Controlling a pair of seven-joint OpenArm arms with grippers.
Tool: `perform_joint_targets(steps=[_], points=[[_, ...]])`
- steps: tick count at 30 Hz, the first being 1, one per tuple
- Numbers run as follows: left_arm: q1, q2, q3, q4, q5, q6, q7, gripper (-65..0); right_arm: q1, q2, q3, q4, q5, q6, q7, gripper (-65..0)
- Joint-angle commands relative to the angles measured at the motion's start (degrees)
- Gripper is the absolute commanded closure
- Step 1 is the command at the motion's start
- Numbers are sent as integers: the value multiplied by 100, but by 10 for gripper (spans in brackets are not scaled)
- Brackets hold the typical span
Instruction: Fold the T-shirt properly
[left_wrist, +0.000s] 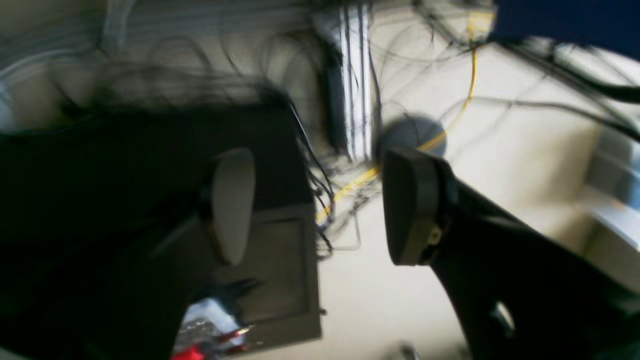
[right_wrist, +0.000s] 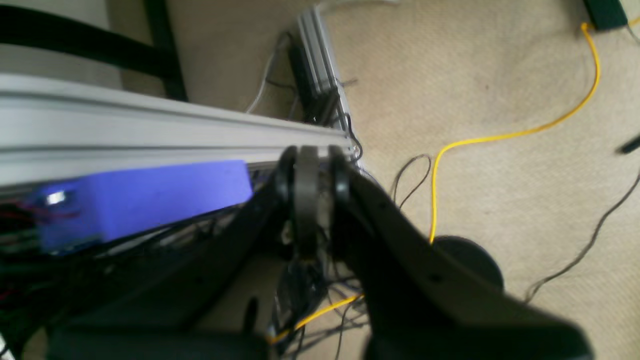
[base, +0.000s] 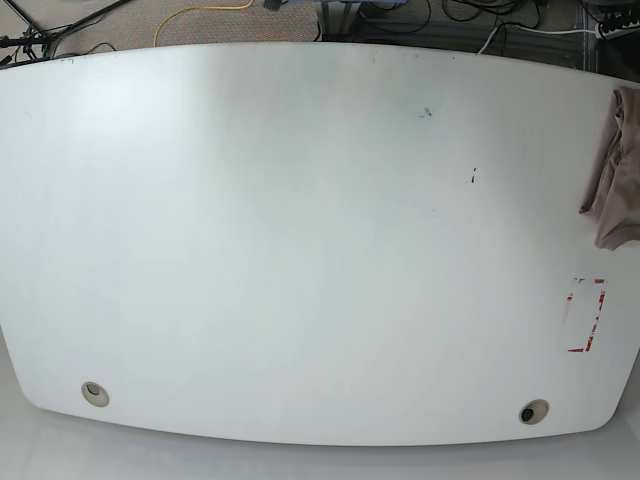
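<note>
Left end effector (left_wrist: 320, 205) spread, right end effector (right_wrist: 310, 200) pressed together; T-shirt (base: 615, 170) cut off at table (base: 300, 250) edge.

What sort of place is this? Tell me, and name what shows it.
Most likely a robotics lab or workshop: a large white table, loose cables including a yellow cable across the carpeted floor, and an aluminium frame rail.

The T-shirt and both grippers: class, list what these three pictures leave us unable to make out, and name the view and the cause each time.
- T-shirt, base view: only a bunched part shows; the right edge cuts off the rest, so its lie is unknown.
- Both arms, base view: out of frame, so their place over the table is unknown.
- Left wrist view: motion blur smears the floor clutter beyond the open left gripper.
- Right wrist view: the shut right gripper faces floor and an aluminium rail; no shirt visible.
</note>
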Motion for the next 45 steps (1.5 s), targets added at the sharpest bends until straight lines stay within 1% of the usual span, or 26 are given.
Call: perform_joint_targets(steps=[1, 6, 10, 11, 19, 23, 26, 27, 28, 29, 32, 35, 37, 40, 42, 43, 45], points=[[-722, -134, -7, -1086, -8, -31, 206, -372, 372, 167, 13, -561, 25, 55, -287, -35], [-1716, -222, -25, -2316, -35, -31, 267, -372, 855, 246, 22, -1123, 25, 46, -446, -35], [-2129, -222, -25, -2756, -26, -22, 276, -372, 1093, 272, 22, -1396, 25, 11, -569, -35], [-2270, -222, -7, -2932, 1, -13, 285, -372, 1181, 272, 13, -1475, 25, -42, -701, -35], [-2718, -222, 2, -3530, 1, 5, 285, -374, 1541, 281, 4, -1659, 8, -323, -1316, -35], [-2920, -222, 2, -3864, 1, 22, 285, -374, 1699, 264, -110, -1651, -318, -534, -1650, -35], [-3061, -222, 2, -4119, 1, 224, 285, -374, 1813, 237, -154, -1651, -669, -868, -1879, -35], [-3114, -222, 10, -4189, 1, 356, 285, -374, 1831, 220, -172, -1651, -784, -1036, -1975, -35], [-3122, -222, 10, -4207, 1, 409, 285, -374, 1831, 202, -172, -1651, -828, -1088, -2002, -35], [-3149, -222, 10, -4233, 1, 488, 285, -374, 1884, 123, -172, -1651, -924, -1203, -2063, -36], [-3166, -222, 10, -4233, 9, 523, 285, -374, 2051, 35, -172, -1668, -1144, -1387, -2239, -38], [-3228, -222, 19, -4277, 18, 576, 294, -374, 2130, 17, -154, -1721, -1285, -1519, -2459, -38], [-3254, -222, 54, -4277, 18, 682, 294, -374, 2244, 9, -154, -1791, -1364, -1598, -2538, -40], [-3263, -204, 230, -4277, 18, 989, 294, -374, 2411, 0, -163, -2020, -1408, -1660, -2564, -40], [-3263, -204, 327, -4277, 9, 1103, 294, -374, 2490, 0, -163, -2161, -1381, -1660, -2564, -40], [-3263, -195, 371, -4277, 9, 1121, 294, -374, 2526, -9, -172, -2240, -1373, -1660, -2564, -40], [-3263, -187, 406, -4277, 1, 1033, 294, -374, 2561, -9, -172, -2257, -1399, -1598, -2564, -40]])
